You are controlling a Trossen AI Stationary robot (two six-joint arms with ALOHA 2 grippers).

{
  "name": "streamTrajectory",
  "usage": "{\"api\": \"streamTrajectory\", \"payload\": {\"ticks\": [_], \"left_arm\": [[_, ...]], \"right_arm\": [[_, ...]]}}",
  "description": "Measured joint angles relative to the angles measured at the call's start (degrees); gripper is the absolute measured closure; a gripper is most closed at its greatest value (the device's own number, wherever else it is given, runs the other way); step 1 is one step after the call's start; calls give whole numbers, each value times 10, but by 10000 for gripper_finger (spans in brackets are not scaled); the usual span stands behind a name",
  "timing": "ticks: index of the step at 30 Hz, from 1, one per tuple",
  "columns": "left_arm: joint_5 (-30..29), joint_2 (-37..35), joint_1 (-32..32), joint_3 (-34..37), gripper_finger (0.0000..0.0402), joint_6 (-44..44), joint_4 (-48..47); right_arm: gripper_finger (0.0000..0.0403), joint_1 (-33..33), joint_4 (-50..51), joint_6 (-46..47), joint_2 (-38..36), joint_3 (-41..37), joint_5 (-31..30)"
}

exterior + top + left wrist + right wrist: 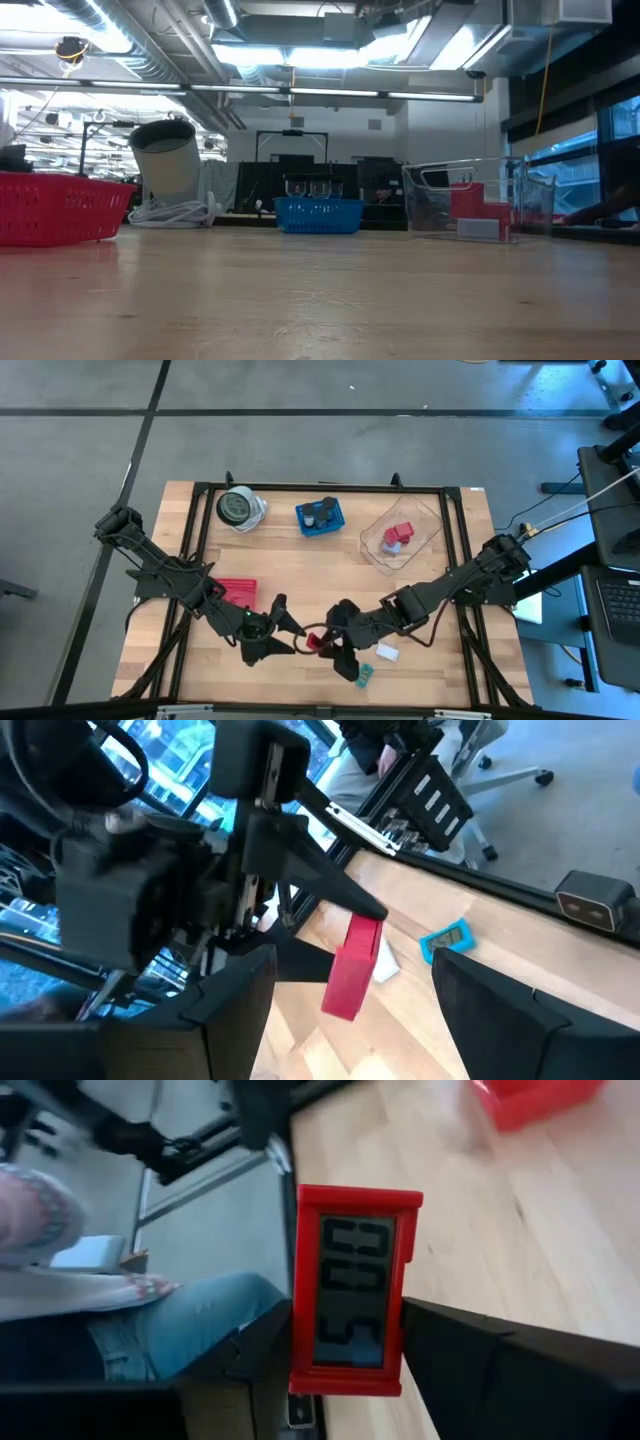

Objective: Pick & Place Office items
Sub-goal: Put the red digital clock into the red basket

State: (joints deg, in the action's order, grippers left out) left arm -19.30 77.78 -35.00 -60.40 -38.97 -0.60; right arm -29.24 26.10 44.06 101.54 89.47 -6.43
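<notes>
High: wood table (300, 560) on grey floor; right gripper (322, 643) clamped on red clock (318, 642) near front edge, left gripper (285, 636) spread wide beside it.
Left wrist: clock (352, 967) pinched opposite.
Right wrist: fingers (470, 1355) tight on display.

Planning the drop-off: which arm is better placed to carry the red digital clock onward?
Right. The right gripper already grips the red clock between its fingers, while the left gripper is open beside it, holding nothing.
</notes>
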Motion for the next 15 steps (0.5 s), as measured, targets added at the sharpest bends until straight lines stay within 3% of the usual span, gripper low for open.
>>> {"api": "streamTrajectory", "payload": {"ticks": [10, 15], "left_arm": [[4, 0, 0, 0, 138, -7, 1], [-9, 0, 1, 0, 161, -7, 2]], "right_arm": [[241, 22, -69, -49, 0, 0, 30], [235, 28, -74, -60, 0, 0, 31]]}}
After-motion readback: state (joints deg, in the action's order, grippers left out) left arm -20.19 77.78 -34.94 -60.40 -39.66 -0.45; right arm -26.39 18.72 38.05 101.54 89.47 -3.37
